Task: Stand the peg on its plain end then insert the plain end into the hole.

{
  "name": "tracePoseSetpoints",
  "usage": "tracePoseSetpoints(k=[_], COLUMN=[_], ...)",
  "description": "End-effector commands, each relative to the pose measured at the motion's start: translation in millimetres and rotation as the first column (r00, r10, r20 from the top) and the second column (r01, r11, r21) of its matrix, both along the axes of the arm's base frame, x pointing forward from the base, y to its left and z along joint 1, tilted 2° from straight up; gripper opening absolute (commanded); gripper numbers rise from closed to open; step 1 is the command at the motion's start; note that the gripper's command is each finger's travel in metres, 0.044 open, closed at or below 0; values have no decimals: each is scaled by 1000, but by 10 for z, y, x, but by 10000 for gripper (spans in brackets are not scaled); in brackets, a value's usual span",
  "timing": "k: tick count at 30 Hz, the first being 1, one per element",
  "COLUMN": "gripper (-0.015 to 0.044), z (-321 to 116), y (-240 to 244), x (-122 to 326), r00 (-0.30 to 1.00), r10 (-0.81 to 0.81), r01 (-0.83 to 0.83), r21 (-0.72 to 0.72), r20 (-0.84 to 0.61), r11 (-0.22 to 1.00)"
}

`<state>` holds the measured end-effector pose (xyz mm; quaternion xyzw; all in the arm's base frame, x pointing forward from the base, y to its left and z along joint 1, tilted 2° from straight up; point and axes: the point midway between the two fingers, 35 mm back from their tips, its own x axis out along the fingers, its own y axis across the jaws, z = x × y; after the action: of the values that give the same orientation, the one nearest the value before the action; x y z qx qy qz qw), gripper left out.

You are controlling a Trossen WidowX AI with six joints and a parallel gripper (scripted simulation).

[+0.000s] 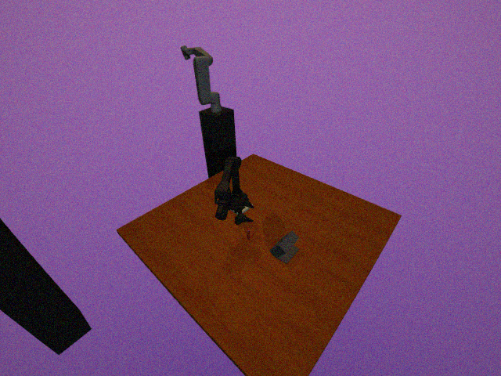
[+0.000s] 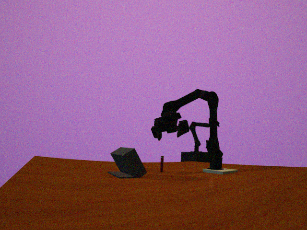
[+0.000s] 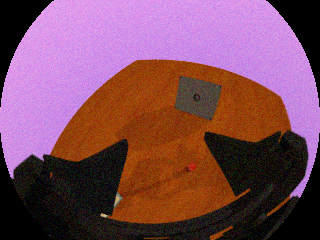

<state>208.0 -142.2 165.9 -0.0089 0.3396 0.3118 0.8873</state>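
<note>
The red peg [image 1: 248, 234] [image 2: 161, 164] [image 3: 192, 167] stands upright on the table, touching nothing else. The wrist view shows mostly its red top end. Its white band is too small and dim to make out surely. The grey sloped panel [image 1: 289, 239] [image 2: 129, 162] [image 3: 187, 106] stands beyond the peg from the robot. Its one hole [image 3: 196, 97] is a dark round spot in the face, with no peg in it. My gripper [image 1: 253, 214] [image 2: 168, 138] [image 3: 167, 140] is open and empty. It hangs well above the peg, with its fingers wide apart.
The brown wooden table [image 1: 258, 299] [image 2: 153, 202] [image 3: 100, 125] carries the arm's pale base plate [image 2: 229, 170]. A grey arm [image 1: 203, 78] stands on a black pedestal [image 1: 218, 137] behind the table. Another black block [image 1: 36, 291] is off the table at the left of the top view.
</note>
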Motion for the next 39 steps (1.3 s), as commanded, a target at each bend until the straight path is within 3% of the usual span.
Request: tracePoseSetpoints(k=[1,11,21,28,39], gripper=[440,440,440,440,440], z=[-86,-273,-328,-300,-301], y=[19,-6,-130,-232,-235], x=[2,16,98,157,158], r00=[993,926,842,790,785], r10=[34,45,-66,-189,-205], r01=[-39,-132,-189,-201,-188], r21=[-48,-209,-407,-537,-540], r20=[-110,-375,-536,-583,-584], r11=[998,969,893,819,820])
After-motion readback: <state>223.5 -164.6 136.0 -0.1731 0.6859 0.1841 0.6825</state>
